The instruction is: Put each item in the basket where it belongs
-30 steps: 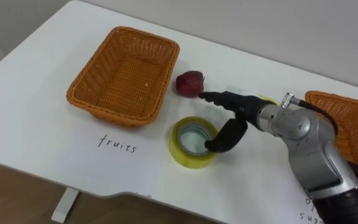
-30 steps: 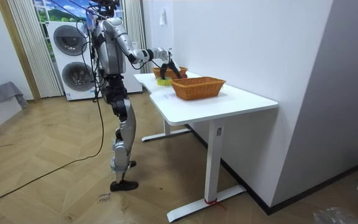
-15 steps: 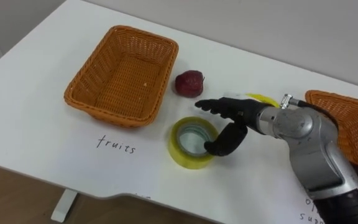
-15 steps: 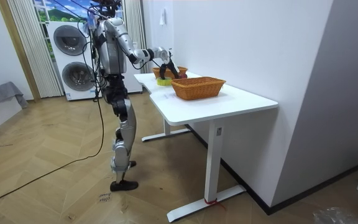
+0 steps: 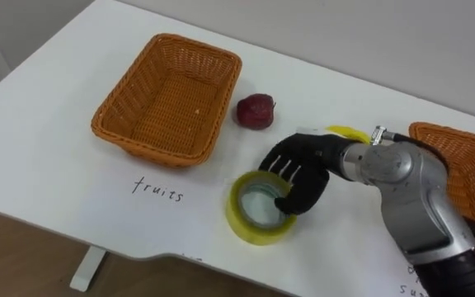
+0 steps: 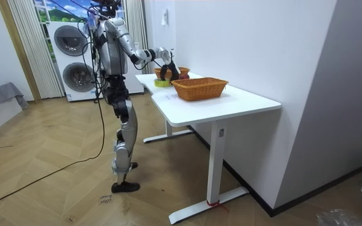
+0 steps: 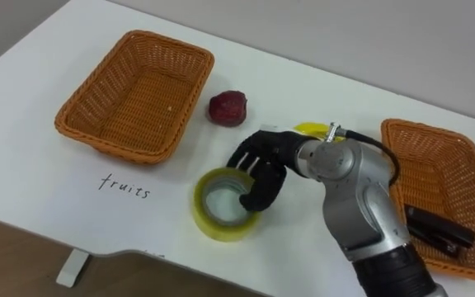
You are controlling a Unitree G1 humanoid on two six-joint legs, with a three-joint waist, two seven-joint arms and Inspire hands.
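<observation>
A yellow tape roll (image 5: 254, 221) lies flat on the white table (image 5: 48, 173) near its front edge. My right hand (image 5: 302, 167) comes in from the right and sits over the roll's right rim. Its fingers curl down onto the rim and the thumb reaches down inside the roll's hole. A dark red fruit (image 5: 256, 110) rests beside the wicker basket (image 5: 162, 155) at the left, above a handwritten label reading "fruits" (image 5: 157, 190). That basket holds nothing. A second wicker basket (image 7: 402, 132) at the right holds a black stapler (image 7: 439, 231).
A yellow object (image 7: 310, 128) lies just behind my right wrist, partly hidden by it. In the room view I stand at the table's end, with washing machines (image 6: 74, 63) behind me. The table's front edge runs close below the tape roll.
My right hand has dropped from hovering with straight fingers, and the fingers have curled down onto the tape roll's rim. The roll now sits slightly nearer the front edge.
</observation>
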